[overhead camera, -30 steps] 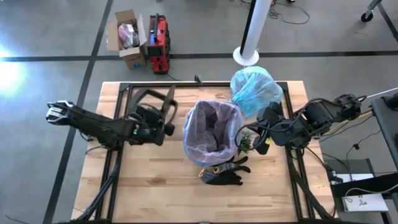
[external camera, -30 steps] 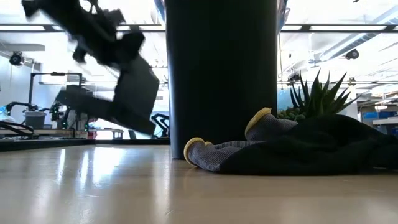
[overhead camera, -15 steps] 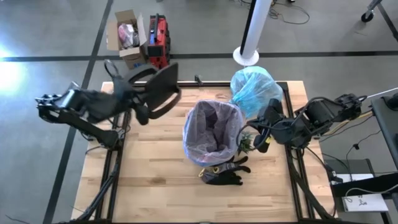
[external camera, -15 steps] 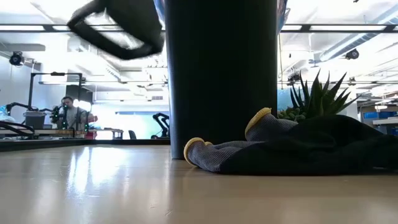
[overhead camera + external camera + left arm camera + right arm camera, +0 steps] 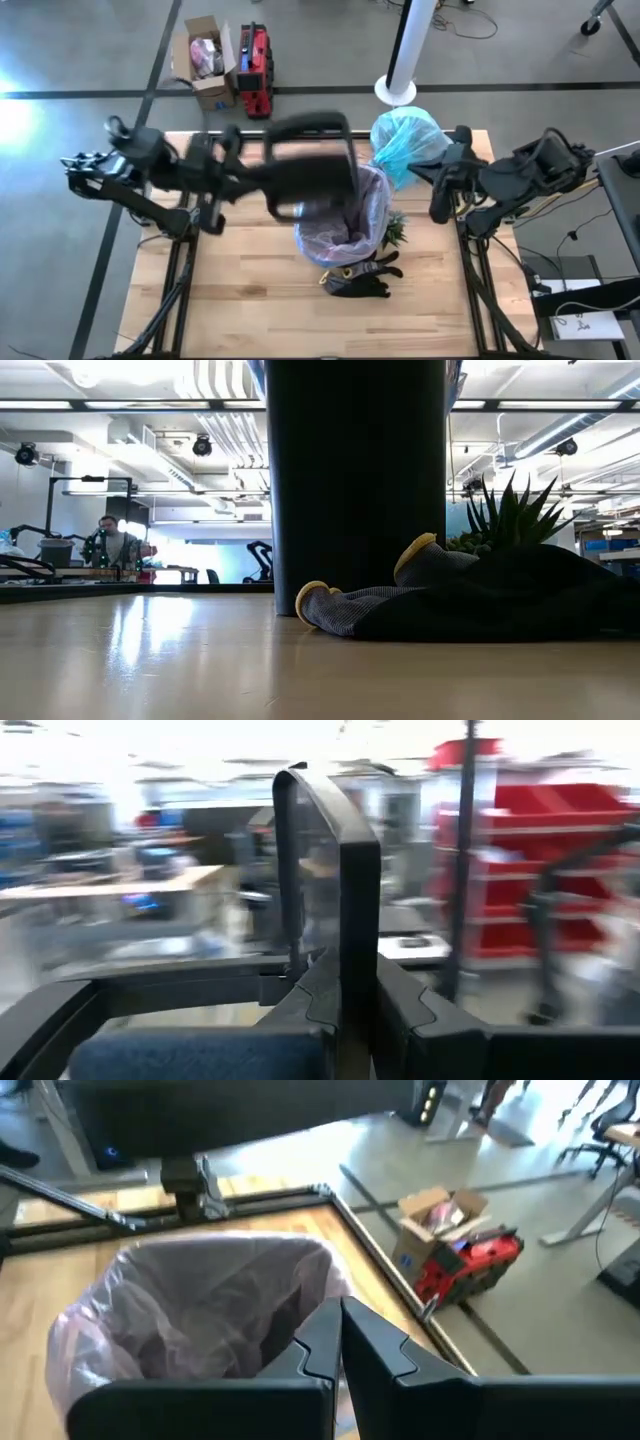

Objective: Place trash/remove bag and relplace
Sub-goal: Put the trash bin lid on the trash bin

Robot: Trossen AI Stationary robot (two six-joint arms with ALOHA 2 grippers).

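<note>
The black bin stands mid-table, lined with a pink translucent bag. The teal-blue bag, full and gathered at its top, sits on the table beyond the bin's right side. My left gripper is shut on a black bin-ring frame, held high over the bin's far-left rim. My right gripper is shut and empty, raised right of the bin. No loose trash shows. Neither gripper shows in the low view. My left gripper pinches one thin edge of the black frame between its two fingers. The frame stands out past the fingertips and is lifted clear above the bin and table.
A black-and-yellow glove lies on the table against the bin's near side, and a green plant tuft is at the bin's right. A cardboard box and a red case stand on the floor beyond the table.
My left gripper has risen from well above the table and tilted up, carrying the black frame up and over the bin's far-left rim. My right gripper has lifted away from the plant tuft, up and toward the far edge.
</note>
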